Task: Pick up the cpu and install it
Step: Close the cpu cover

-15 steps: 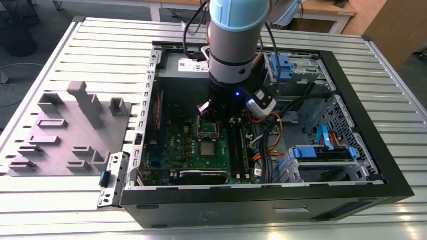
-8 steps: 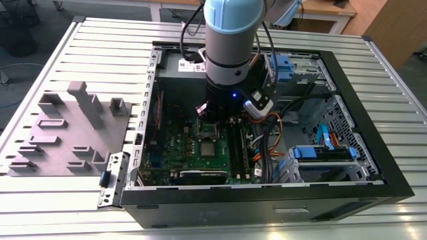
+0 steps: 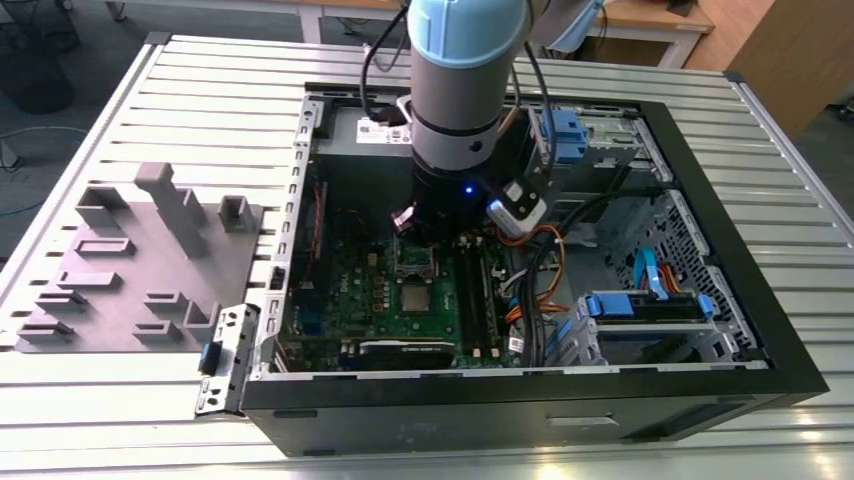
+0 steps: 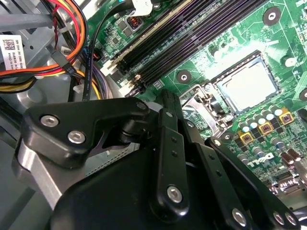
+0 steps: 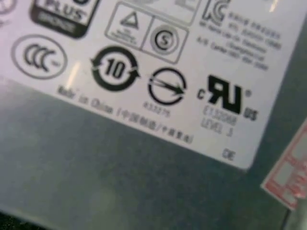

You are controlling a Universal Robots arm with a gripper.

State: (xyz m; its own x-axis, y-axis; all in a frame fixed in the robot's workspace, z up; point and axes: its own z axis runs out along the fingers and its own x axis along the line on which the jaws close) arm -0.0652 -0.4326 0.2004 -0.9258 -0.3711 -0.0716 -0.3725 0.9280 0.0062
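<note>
Cpu (image 4: 247, 87) in socket (image 4: 237, 63), frame (image 4: 199, 103) partly hidden

Exterior view overlooks computer case (image 3: 534, 405); second wrist view — close above its motherboard (image 4: 218, 44).

Table: ribbed metal slat top (image 3: 200, 90), pale grey.
Floor: plain grey (image 3: 200, 20).
Furniture: wooden desk (image 3: 654, 25) with white legs; wooden cabinet (image 3: 781, 50) at exterior view's right.
Light: soft glare on slats.
</note>
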